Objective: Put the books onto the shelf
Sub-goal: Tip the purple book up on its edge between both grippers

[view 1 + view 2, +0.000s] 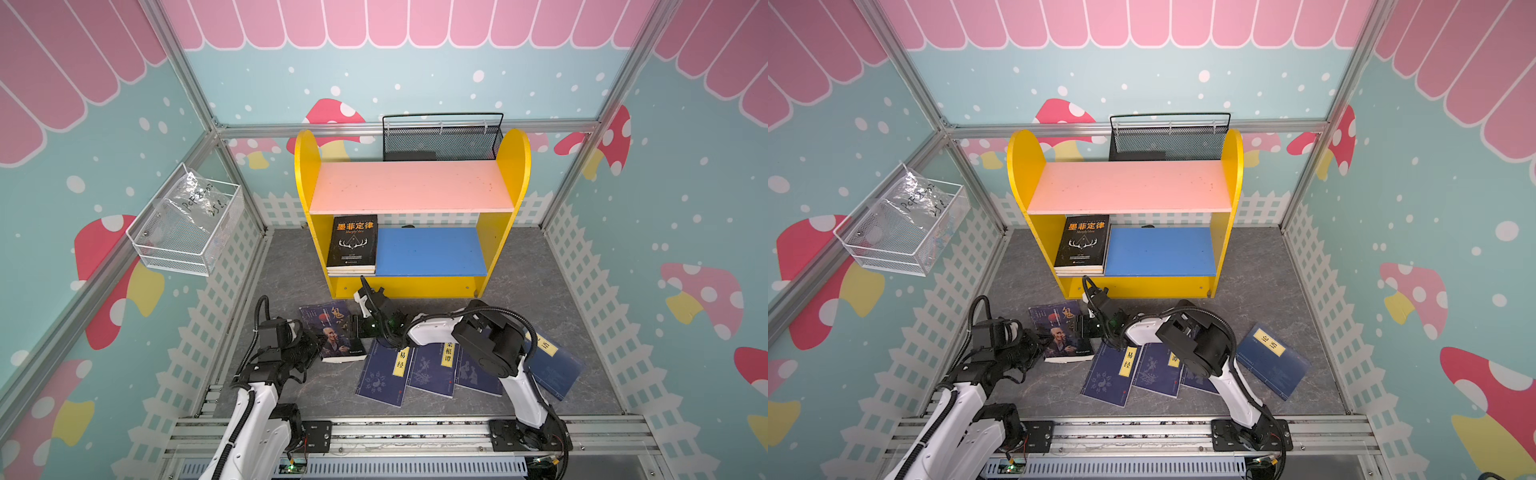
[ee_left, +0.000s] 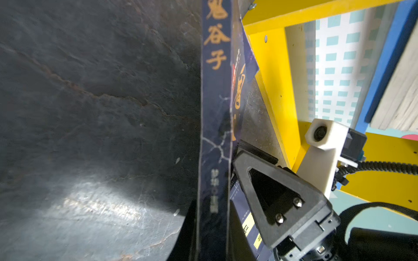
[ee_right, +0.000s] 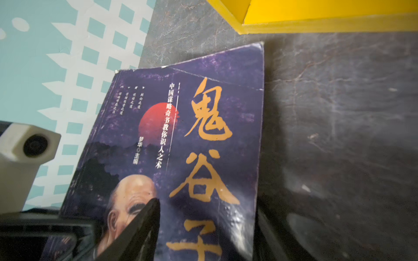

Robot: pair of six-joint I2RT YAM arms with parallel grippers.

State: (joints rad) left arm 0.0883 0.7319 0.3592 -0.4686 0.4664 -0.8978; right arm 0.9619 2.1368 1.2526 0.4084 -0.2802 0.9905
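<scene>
Clamping the moon book's [image 1: 332,332] spine edge, the left gripper [image 1: 318,347] has fingertips mostly cut off in its wrist view. Book's on the floor [image 1: 324,388] by the front left corner of the shelf [image 1: 515,166]. Right gripper [image 1: 356,328] straddles the opposite edge, jaws apart; right arm [image 1: 490,340] hides some navy books [image 1: 382,374].

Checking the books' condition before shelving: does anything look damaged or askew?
Yes. The red-moon book has a worn cover, creased across the corner above its title. On the floor, three navy books lie in a row, and a fourth lies skewed beside them.
</scene>
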